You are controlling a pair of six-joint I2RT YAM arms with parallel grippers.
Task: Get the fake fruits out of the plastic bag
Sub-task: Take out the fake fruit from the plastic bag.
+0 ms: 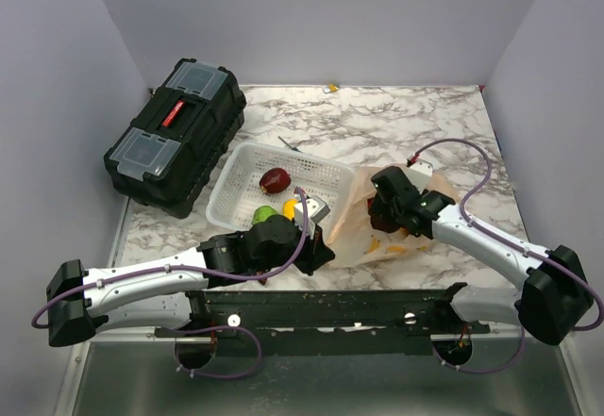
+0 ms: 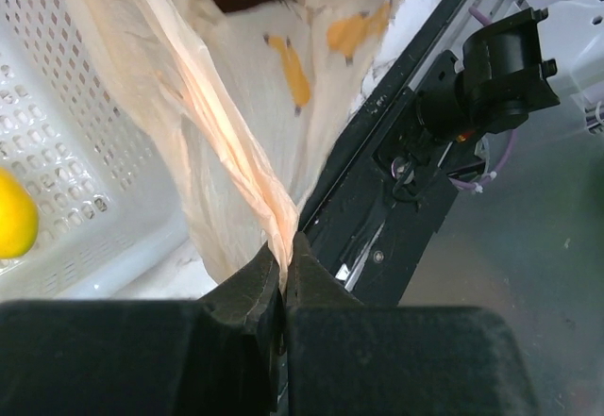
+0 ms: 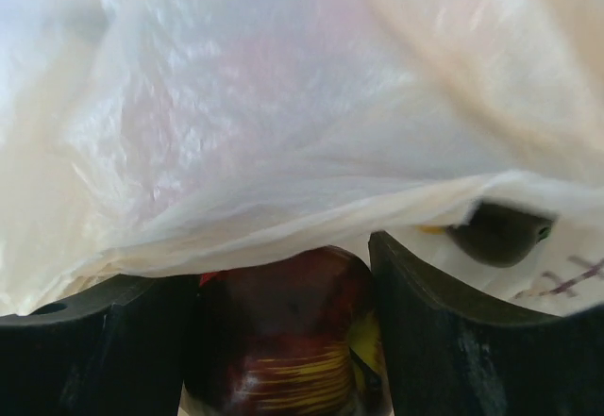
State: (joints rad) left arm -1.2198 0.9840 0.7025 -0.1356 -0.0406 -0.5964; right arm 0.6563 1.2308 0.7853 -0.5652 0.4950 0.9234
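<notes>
From above, we see the plastic bag [image 1: 354, 216] lying on the marble worktop [image 1: 377, 124], just right of the white basket [image 1: 226, 190]. The basket holds a dark red fruit [image 1: 274, 181], a green fruit [image 1: 265, 215] and a yellow fruit [image 1: 291, 208]. A black toolbox [image 1: 175, 138] sits at the rear left. The left pincer [image 1: 319, 249] meets the bag's near edge, and the right pincer [image 1: 380, 220] reaches into the bag from the right.

At the left wrist, we find the left pincer [image 2: 283, 270] pressed together on a gathered fold of the plastic bag [image 2: 245, 114], the film rising taut from its tips. The white basket [image 2: 66, 152] lies alongside, with the yellow fruit [image 2: 14, 213] in it.

At the right wrist, under the plastic bag's [image 3: 283, 114] film, the right pincer [image 3: 278, 279] pinches a streaked red fruit [image 3: 283, 350], one finger against each side, the fruit inside the bag.
</notes>
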